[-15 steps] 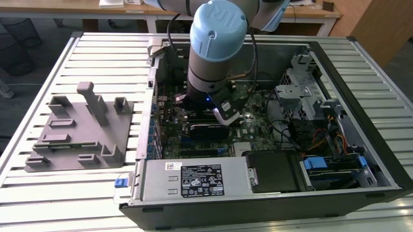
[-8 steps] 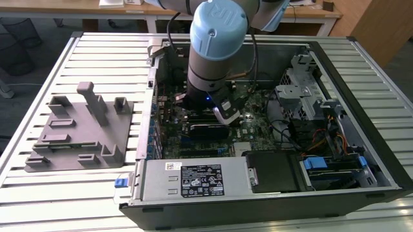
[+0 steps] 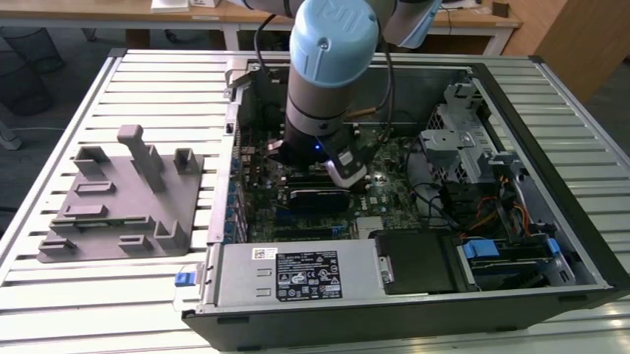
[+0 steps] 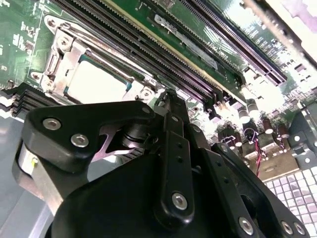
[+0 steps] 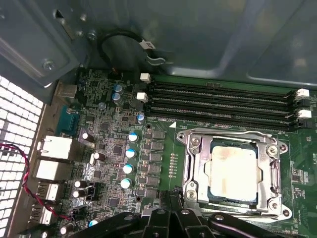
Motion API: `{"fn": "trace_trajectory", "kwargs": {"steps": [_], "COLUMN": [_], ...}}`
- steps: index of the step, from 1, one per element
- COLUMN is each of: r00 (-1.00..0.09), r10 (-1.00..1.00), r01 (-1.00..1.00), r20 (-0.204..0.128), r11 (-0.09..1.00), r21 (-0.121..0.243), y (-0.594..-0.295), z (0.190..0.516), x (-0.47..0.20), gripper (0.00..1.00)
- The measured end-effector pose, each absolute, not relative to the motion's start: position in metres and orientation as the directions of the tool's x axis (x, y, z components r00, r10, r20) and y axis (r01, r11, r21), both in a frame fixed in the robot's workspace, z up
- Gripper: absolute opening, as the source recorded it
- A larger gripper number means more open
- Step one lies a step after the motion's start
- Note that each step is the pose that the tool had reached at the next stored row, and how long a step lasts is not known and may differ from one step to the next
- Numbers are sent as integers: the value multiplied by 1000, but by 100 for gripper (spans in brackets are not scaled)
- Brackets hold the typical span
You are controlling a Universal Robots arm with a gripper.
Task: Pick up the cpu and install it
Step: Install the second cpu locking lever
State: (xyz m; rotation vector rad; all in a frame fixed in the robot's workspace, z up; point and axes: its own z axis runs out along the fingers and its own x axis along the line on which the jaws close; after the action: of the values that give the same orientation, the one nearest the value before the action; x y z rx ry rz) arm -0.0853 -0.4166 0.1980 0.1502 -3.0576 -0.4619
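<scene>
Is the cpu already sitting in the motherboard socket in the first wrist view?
Yes, the cpu lies flat inside the metal socket frame on the motherboard, its pale top exposed.

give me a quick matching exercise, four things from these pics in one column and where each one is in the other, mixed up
Things:
1. cpu
2. grey tray
3. memory slots
4. gripper

Places:
A. on the slatted table, at the exterior view's left of the computer case
B. seated in the metal socket frame on the green board
C. long dark rows running beside the socket
D. inside the case, just above the board next to the socket

Pairs: 1-B, 2-A, 3-C, 4-D
</scene>
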Motion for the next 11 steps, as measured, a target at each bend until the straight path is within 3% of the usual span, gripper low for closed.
{"fn": "trace_trajectory", "kwargs": {"steps": [11], "r00": [-994], "r10": [-103], "r01": [-89], "r20": [30], "r11": [949], "r21": [301], "y": [-417], "z": [210], "x": [-85], "gripper": [11]}}
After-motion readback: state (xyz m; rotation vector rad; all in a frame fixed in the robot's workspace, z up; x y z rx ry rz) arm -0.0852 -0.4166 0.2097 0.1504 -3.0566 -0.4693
